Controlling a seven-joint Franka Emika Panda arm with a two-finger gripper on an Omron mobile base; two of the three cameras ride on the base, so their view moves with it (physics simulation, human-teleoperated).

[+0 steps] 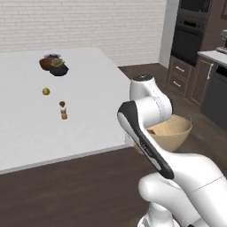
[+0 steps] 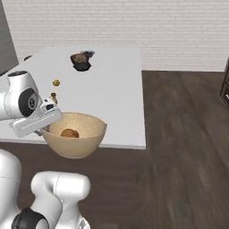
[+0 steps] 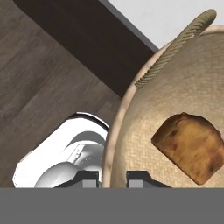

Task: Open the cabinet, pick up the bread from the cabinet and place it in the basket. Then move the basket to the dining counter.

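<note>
The pincer [image 3: 112, 175] is clamped on the near rim of the tan, bowl-shaped woven basket [image 2: 75, 136], one dark fingertip outside the wall and one inside, and in the base views the basket hangs off the floor at the near edge of the table. The golden-brown lump of bread [image 3: 189, 146] lies inside on the basket's floor, so the step in hand looks like the last one: carrying the loaded basket onto the large white dining table. In the right base view the basket's far side overlaps the table's near edge, and whether its bottom clears the top I cannot tell; the next move likely calls for a little lift, then a forward reach, keeping the basket level so the bread does not roll out. Just beyond the edge the white top is bare and wide. Farther in stand a small brown bottle [image 1: 63, 110] and a small yellow-orange ball [image 1: 45, 91], and well beyond them dark bowls [image 1: 54, 64], all apart from the nearest landing spot.
</note>
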